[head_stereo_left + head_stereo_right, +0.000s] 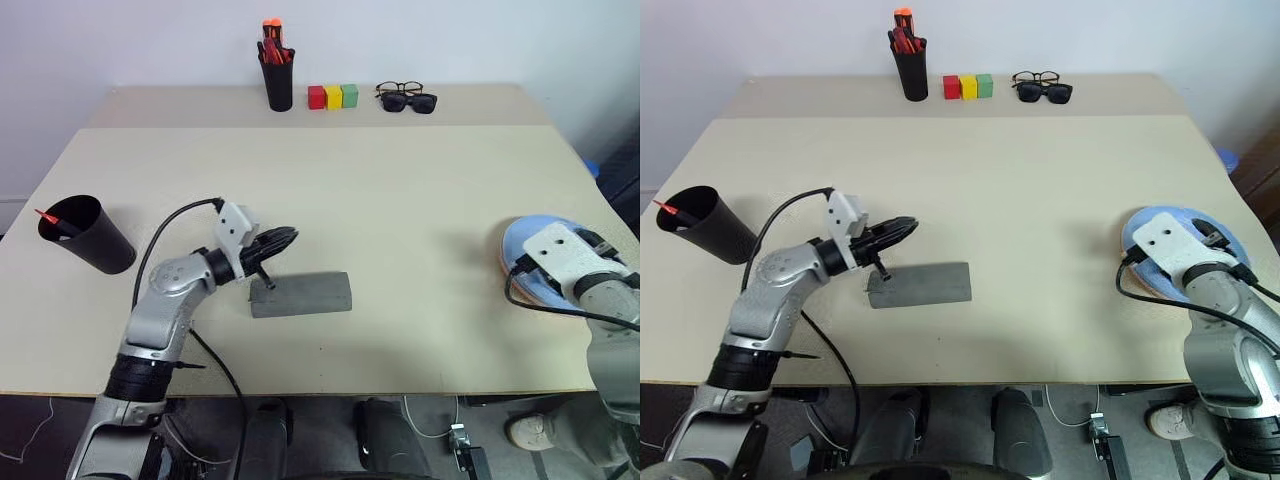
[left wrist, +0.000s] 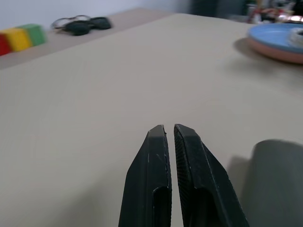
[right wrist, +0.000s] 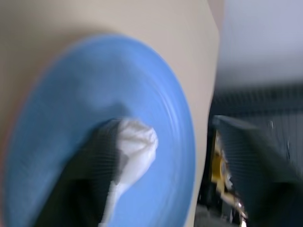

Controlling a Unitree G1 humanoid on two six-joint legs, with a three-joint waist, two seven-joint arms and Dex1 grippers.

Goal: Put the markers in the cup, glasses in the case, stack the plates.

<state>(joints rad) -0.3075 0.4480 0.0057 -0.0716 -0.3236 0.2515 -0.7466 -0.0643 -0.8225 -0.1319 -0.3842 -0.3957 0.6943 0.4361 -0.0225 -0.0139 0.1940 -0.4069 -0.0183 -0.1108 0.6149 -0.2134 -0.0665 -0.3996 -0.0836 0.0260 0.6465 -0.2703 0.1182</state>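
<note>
The wide black cup [image 1: 88,236] stands at the table's left edge with a red marker [image 1: 47,216] sticking out of it. The grey case [image 1: 301,294] lies closed near the front. My left gripper [image 1: 285,238] hovers level just above the case's left end, its fingers [image 2: 151,156] shut with nothing between them. At the right, the light blue plate [image 1: 1152,224] rests on top of the salmon pink plate [image 2: 275,51]. My right gripper [image 3: 175,125] hangs open over the blue plate, holding nothing. The glasses are in view.
Along the back strip of the table stand a slim black pen holder [image 1: 277,82] with orange-red pens, three coloured blocks [image 1: 333,96], and sunglasses with a black-framed clear pair [image 1: 406,97]. The table's right edge runs close beside the plates.
</note>
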